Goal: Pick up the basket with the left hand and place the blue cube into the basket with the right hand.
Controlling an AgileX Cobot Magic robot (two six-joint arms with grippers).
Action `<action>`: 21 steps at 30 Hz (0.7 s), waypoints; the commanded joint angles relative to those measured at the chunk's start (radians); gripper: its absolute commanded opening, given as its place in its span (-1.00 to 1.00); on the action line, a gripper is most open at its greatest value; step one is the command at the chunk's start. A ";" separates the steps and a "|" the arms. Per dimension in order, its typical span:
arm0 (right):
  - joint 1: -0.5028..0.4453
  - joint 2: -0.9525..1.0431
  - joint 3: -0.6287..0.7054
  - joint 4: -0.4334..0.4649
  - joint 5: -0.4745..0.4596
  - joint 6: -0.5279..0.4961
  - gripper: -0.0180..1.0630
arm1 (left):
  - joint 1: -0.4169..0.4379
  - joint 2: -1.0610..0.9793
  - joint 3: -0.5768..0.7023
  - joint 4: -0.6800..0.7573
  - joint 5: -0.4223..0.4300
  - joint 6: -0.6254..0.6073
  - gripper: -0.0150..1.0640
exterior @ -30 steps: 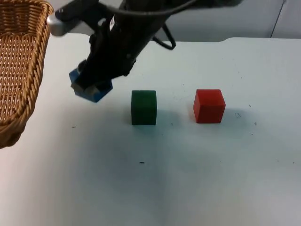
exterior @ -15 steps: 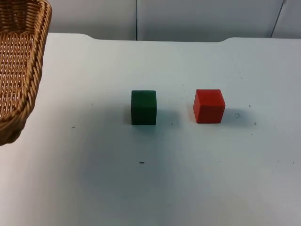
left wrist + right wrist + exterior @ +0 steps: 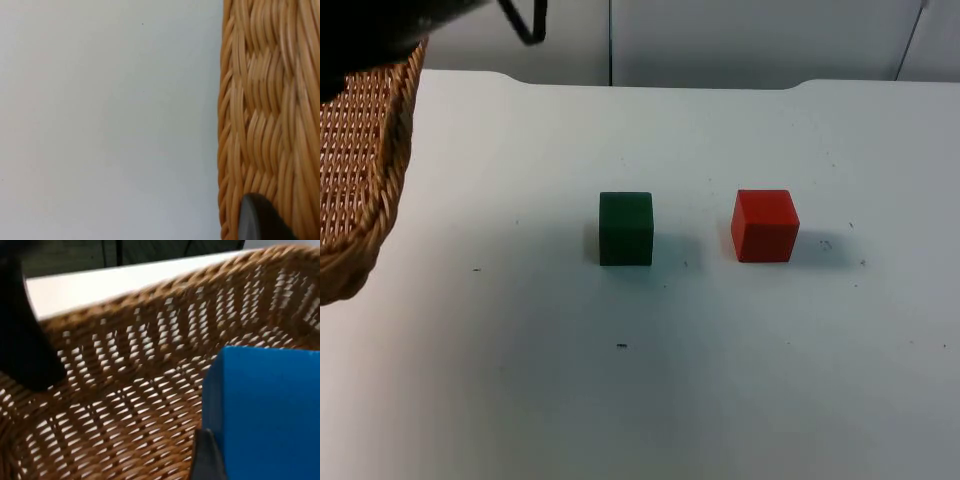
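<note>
White surface now bare of the blue cube [image 3: 265, 410], which the right gripper's fingers [image 3: 207, 460] grasp over the basket [image 3: 365, 190] the left gripper [image 3: 260, 220] holds, ready to drop.

Woven wicker basket [image 3: 365, 170] at table's left edge; blue cube [image 3: 265, 410] above its interior.

Top cam looks down and forward over the table [image 3: 720, 400]. Both wrist cams sit super close to the wicker basket [image 3: 360, 180], left outside its wall, right peering inside; all three share it.
</note>
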 commanded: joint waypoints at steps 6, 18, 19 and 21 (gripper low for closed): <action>0.022 0.107 -0.121 0.010 0.009 -0.008 -0.92 | -0.005 -0.006 -0.008 -0.046 0.015 -0.003 -0.97; 0.022 0.125 -0.170 0.018 0.032 -0.001 0.98 | -0.005 -0.006 -0.008 -0.050 0.013 -0.003 -0.97; 0.022 0.119 -0.170 0.014 0.042 -0.001 0.97 | -0.005 -0.006 -0.008 -0.052 0.013 -0.003 -0.97; 0.022 0.111 -0.170 -0.003 0.059 -0.001 0.97 | -0.005 -0.006 -0.008 -0.055 0.011 -0.003 -0.97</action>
